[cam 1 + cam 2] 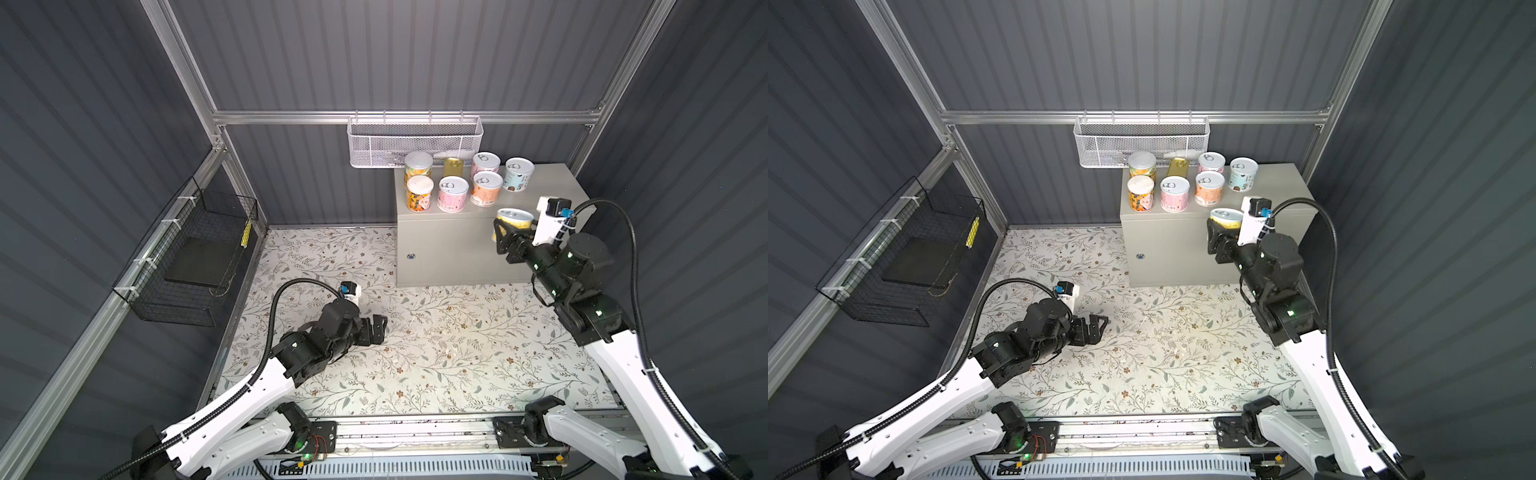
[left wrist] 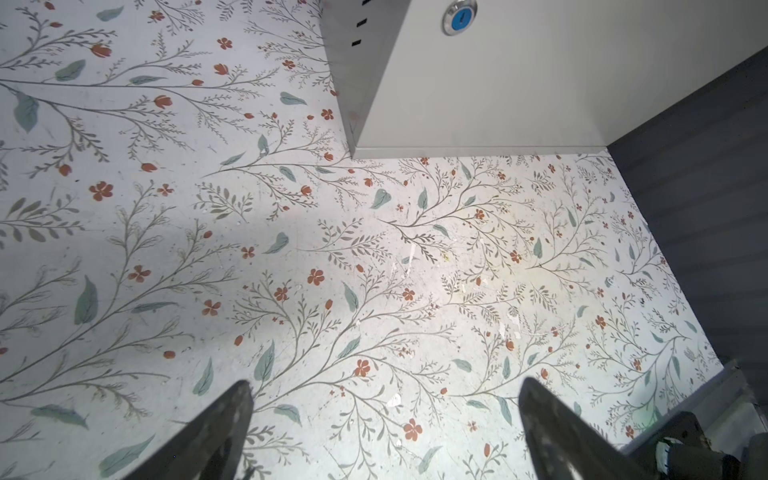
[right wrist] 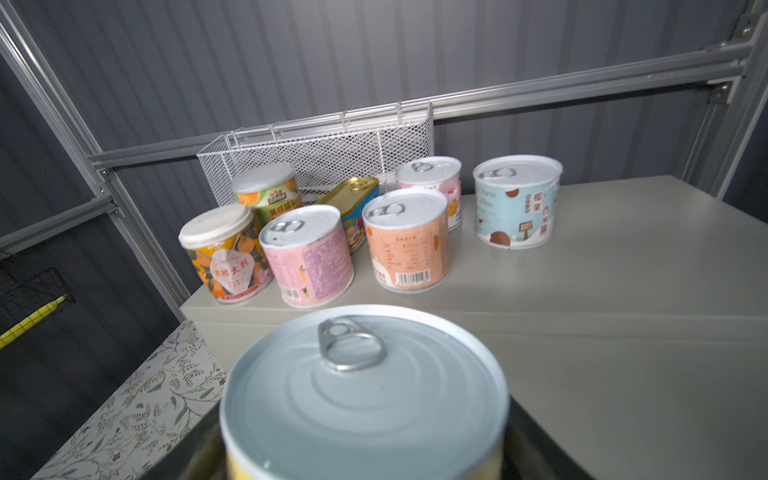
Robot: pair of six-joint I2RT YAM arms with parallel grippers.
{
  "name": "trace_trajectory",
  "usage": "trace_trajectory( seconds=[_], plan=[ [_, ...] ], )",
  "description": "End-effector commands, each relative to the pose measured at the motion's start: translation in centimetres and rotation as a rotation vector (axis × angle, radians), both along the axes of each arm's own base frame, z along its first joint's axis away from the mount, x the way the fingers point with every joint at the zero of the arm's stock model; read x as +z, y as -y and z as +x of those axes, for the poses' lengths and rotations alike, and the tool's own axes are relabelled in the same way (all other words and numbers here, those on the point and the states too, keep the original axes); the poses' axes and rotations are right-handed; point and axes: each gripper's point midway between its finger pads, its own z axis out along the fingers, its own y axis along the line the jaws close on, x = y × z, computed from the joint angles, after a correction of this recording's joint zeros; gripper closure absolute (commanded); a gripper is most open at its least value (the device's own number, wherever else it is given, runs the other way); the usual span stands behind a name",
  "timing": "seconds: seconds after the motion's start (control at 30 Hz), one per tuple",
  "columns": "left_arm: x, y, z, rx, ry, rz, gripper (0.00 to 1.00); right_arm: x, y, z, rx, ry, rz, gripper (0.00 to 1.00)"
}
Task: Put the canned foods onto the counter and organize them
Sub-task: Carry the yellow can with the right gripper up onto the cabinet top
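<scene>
Upright yellow can (image 1: 515, 217) held in right fingers (image 1: 500, 235) — near counter (image 1: 552, 187) edge, left fingers (image 2: 208, 440) wide

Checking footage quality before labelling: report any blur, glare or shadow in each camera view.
Right wrist view: the held yellow can fills the foreground, soft; the cans on the counter look sharper. Left wrist view: fingers of the left gripper blurred at the edge, a glare patch and broad shadow on the floral mat. Both top views: walls dim, mat brightly lit.

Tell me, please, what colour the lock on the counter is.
The lock is blue, clearest in the left wrist view.
</scene>
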Motion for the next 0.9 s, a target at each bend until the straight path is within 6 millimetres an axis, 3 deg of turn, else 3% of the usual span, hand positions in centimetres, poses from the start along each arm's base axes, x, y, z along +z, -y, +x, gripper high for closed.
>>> trace_trajectory(
  seconds=[0.0, 0.03, 0.17, 0.4, 0.63, 0.87],
  plan=[
    [0.6, -0.9, 0.7, 0.066, 0.043, -0.023, 0.0, 5.4, 0.7, 0.9, 0.036, 0.123, 0.062, 0.36],
    [0.7, -1.0, 0.8, 0.071, 0.048, -0.024, 0.0, 6.4, 1.4, 1.4, 0.023, 0.145, 0.07, 0.36],
    [1.0, -1.1, 1.0, 0.068, 0.068, -0.003, 0.0, 7.3, 3.5, 5.2, -0.044, 0.142, 0.057, 0.37],
    [1.4, -1.1, 1.6, 0.052, 0.086, 0.062, 0.0, 8.0, 6.2, 9.1, -0.109, 0.153, 0.05, 0.36],
    [1.5, -1.2, 2.3, 0.069, 0.117, 0.081, 0.0, 6.4, 7.8, 11.8, -0.13, 0.113, 0.077, 0.37],
    [0.8, -0.4, 3.0, 0.056, 0.111, 0.103, 0.0, 3.8, 7.4, 14.1, -0.099, 0.079, 0.073, 0.36]
  ],
)
